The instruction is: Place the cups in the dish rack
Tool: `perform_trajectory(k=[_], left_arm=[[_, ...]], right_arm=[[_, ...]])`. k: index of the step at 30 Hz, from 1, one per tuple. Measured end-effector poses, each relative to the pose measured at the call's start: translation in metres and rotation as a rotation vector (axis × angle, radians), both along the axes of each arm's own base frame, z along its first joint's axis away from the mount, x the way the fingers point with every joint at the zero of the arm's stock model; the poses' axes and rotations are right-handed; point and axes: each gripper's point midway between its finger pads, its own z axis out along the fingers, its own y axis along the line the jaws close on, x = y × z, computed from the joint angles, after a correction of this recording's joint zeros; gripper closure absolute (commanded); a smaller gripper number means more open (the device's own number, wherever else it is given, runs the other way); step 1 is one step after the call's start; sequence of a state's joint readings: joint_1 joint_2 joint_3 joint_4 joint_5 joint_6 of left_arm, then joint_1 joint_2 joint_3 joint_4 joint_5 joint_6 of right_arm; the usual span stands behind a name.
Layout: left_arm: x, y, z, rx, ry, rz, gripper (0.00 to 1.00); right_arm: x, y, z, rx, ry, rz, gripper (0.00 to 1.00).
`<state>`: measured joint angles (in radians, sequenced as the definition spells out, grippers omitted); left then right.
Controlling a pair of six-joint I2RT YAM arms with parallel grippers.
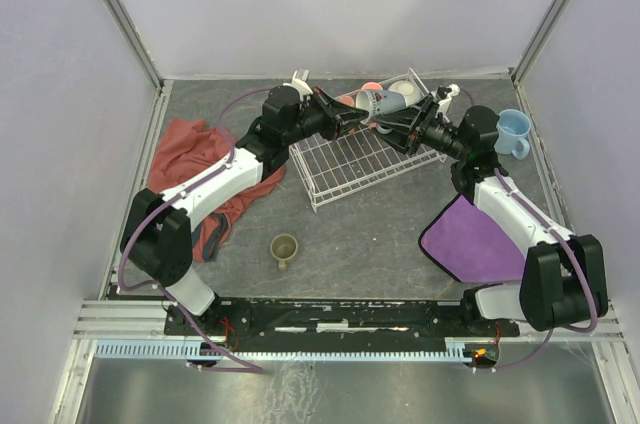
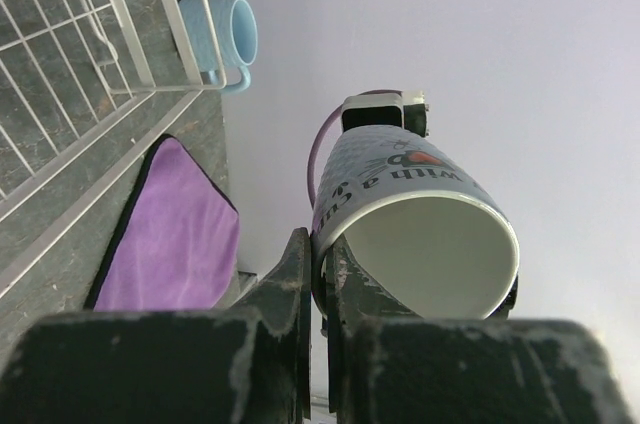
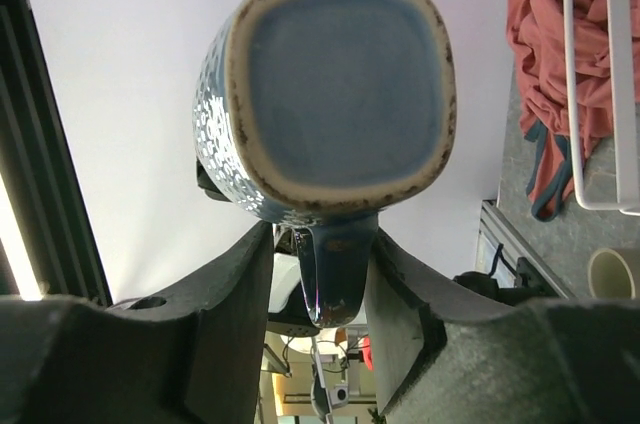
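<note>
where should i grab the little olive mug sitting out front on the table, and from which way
Take the olive mug by its rim wall, one of the jaws inside, one outside, coming straight down. It stands upright and alone on the table, mouth up. Its handle seems to point toward the near edge, so grip the far side, clear of it.

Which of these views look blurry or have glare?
Top external: even light, sharp throughout. Left wrist: left tool dark and soft up close, print on the grey-blue mug legible. Right wrist: bright streak at the left edge, mug base crisp.
</note>
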<state>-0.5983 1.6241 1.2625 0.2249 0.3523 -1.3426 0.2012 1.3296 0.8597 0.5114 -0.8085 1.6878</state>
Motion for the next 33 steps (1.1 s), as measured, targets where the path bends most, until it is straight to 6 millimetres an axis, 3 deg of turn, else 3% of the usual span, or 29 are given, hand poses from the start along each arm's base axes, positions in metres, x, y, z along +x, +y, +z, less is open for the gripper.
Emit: perform_trajectory(k=[9,19,26,28,30,33], left_arm=[[0.0014,0.0014,-0.0012,-0.036,0.006,0.01,0.97],[0.0019,0.0023,-0.001,-0.066,0.013,0.016,0.97],[0.0017,0.002,0.0037,-0.091,0.023,0.017,0.97],[0.0013,0.0024,0.004,-0.09,0.025,0.017,0.93],[0.0009,0.0038,0.0012,-0.077,0.034,0.022,0.77],[-0.0007,0.0102,-0.0045,-0.034,0.045,0.033,0.63]], right_arm=[[0.0055,0.0008,0.005,0.037,-0.012,0.0,0.57],[0.0068,0.0013,0.0068,0.063,-0.009,0.007,0.69],[0.0063,0.0012,0.0093,0.067,-0.023,0.009,0.99],[0.0058,0.0015,0.0088,0.062,-0.028,0.011,0.99],[0.0055,0.0024,0.0064,0.041,-0.03,0.018,0.99],[0.0054,0.0063,0.0037,-0.014,-0.03,0.037,0.99]])
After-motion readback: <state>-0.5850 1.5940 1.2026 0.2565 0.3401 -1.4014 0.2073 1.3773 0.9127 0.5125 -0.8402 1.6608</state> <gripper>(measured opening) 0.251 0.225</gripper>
